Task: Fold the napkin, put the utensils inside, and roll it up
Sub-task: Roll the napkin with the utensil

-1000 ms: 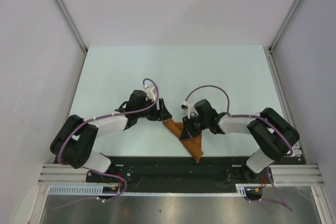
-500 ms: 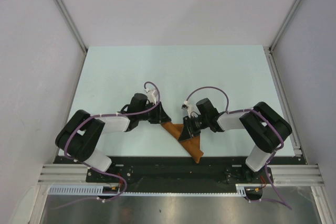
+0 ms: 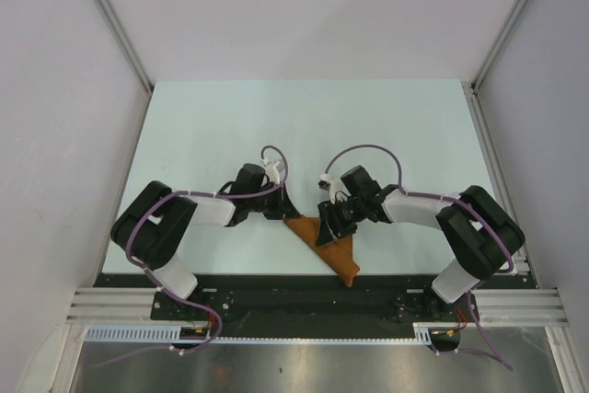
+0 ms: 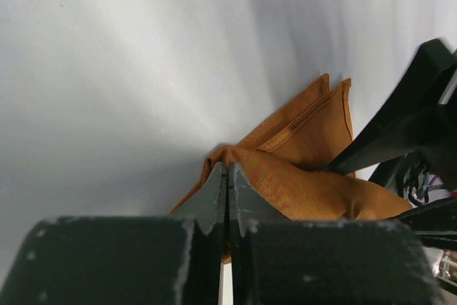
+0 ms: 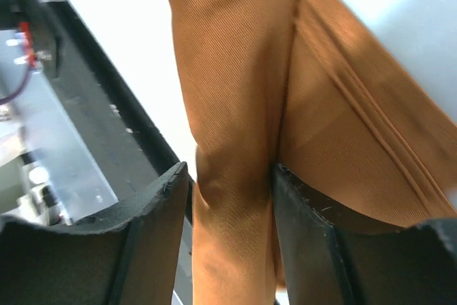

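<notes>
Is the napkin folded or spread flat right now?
Folded. From above, the napkin is a small triangle, and the left wrist view shows two hemmed edges stacked one over the other.

Pale mint-green flat tabletop [image 3: 368, 126], matte and smooth. Only one thing lies on it: a rust-orange soft cloth napkin [image 3: 337, 248], folded to a narrow wedge. Ref = napkin. Bare tabletop runs far behind it & out to both sides. Black base strip [image 3: 276, 290], where my arms are bolted, sits just in front, w/ the napkin's pointed end reaching it. Napkin's wide end lies on the side away from that strip, layered hems showing. A thick rolled fold runs along its length, raised above the flatter layers beside it.
</notes>
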### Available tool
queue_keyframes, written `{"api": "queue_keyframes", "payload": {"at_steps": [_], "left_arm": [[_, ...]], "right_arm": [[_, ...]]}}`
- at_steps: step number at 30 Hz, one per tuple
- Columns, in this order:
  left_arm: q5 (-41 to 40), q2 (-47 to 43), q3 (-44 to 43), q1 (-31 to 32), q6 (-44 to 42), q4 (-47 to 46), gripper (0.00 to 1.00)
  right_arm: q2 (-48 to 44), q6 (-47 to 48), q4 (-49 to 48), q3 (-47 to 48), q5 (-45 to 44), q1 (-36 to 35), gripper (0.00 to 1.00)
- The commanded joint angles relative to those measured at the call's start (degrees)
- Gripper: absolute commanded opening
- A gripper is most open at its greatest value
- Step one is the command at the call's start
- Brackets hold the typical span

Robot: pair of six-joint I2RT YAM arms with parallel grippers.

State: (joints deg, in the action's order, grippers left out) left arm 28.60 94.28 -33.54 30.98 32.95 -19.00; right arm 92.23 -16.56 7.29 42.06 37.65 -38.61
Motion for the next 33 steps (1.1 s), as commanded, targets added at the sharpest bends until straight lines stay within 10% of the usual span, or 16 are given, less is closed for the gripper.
{"api": "queue_keyframes", "payload": {"at_steps": [1, 13, 33], "left_arm": [[0.05, 1.26, -3.02, 1.10, -3.15, 4.14, 0.00], [-0.04, 2.84, -5.04, 1.27, -4.30, 6.53, 0.00], [0.49, 1.26, -6.36, 1.27, -3.16, 6.08, 0.07]], "right_arm": [[-7.12, 3.02, 12.30, 4.86, -12.30, -1.64, 0.56], [-10.32, 1.88, 16.00, 9.44, -46.50, -22.19, 0.60], [3.84, 0.22, 13.10, 7.34, -46.27, -25.03, 0.57]]}}
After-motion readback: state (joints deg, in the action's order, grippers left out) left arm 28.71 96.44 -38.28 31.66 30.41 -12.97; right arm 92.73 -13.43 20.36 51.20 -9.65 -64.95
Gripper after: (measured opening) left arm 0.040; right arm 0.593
